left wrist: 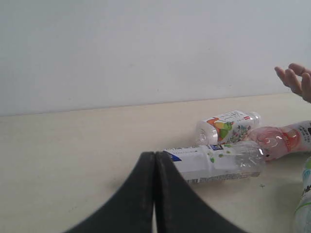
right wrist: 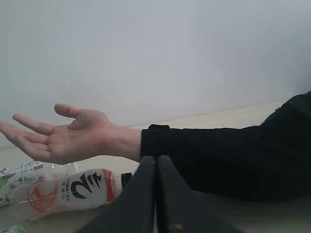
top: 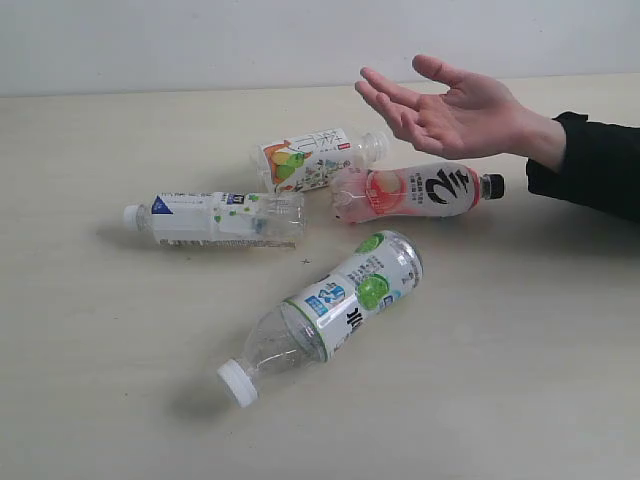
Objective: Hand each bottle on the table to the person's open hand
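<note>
Four bottles lie on their sides on the beige table (top: 520,380). The green-apple bottle (top: 335,308) with white cap is nearest the front. The white-blue bottle (top: 215,218) (left wrist: 214,162) lies at the left. The orange-green fruit bottle (top: 320,156) (left wrist: 227,126) and the pink-peach bottle (top: 415,190) (right wrist: 68,190) with black cap lie behind, under the person's open hand (top: 445,110) (right wrist: 63,136). Neither gripper shows in the exterior view. My left gripper (left wrist: 155,158) is shut and empty, short of the white-blue bottle. My right gripper (right wrist: 156,161) is shut and empty, in front of the sleeve.
The person's black-sleeved forearm (top: 590,165) (right wrist: 228,160) reaches in from the right, just above the table. A pale wall (top: 200,40) runs behind the table's far edge.
</note>
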`<move>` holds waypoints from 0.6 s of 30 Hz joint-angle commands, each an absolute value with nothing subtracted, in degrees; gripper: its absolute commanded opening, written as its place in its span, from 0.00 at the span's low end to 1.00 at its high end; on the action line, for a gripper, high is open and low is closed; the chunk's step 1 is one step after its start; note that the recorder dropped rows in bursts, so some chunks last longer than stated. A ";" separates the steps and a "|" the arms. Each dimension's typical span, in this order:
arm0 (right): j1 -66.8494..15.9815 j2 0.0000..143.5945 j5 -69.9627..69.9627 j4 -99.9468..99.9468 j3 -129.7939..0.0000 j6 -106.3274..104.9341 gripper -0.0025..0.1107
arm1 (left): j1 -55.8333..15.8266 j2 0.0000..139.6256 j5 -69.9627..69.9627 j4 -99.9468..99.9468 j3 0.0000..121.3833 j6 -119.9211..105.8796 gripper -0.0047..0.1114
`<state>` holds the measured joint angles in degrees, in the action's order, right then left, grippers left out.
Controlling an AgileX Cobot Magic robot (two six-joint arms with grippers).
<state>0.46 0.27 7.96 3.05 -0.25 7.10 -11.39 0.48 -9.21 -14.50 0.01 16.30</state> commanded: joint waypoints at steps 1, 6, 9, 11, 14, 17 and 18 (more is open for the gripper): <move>0.65 0.00 7.57 2.84 0.00 6.63 0.02 | -11.40 0.29 -8.94 -14.48 0.00 16.70 0.04; 0.65 0.00 7.07 2.62 0.00 6.63 0.02 | -11.40 0.29 -8.94 -14.48 0.00 16.70 0.04; 0.65 0.00 1.75 2.65 0.00 6.81 0.02 | -11.40 0.29 -8.94 -14.48 0.00 16.70 0.04; 0.65 0.00 -1.46 2.65 0.00 8.39 0.02 | -11.40 0.29 -8.94 -14.48 0.00 16.70 0.04; 0.65 0.00 -4.64 3.07 0.00 12.61 0.02 | -11.40 0.29 -8.94 -14.48 0.00 16.70 0.04; 0.65 0.00 -19.86 3.07 0.00 16.42 0.02 | -11.40 0.29 -8.94 -14.48 0.00 16.70 0.04; 0.65 0.00 -23.02 3.18 0.00 18.22 0.02 | -11.40 0.29 -8.94 -14.48 0.00 16.70 0.04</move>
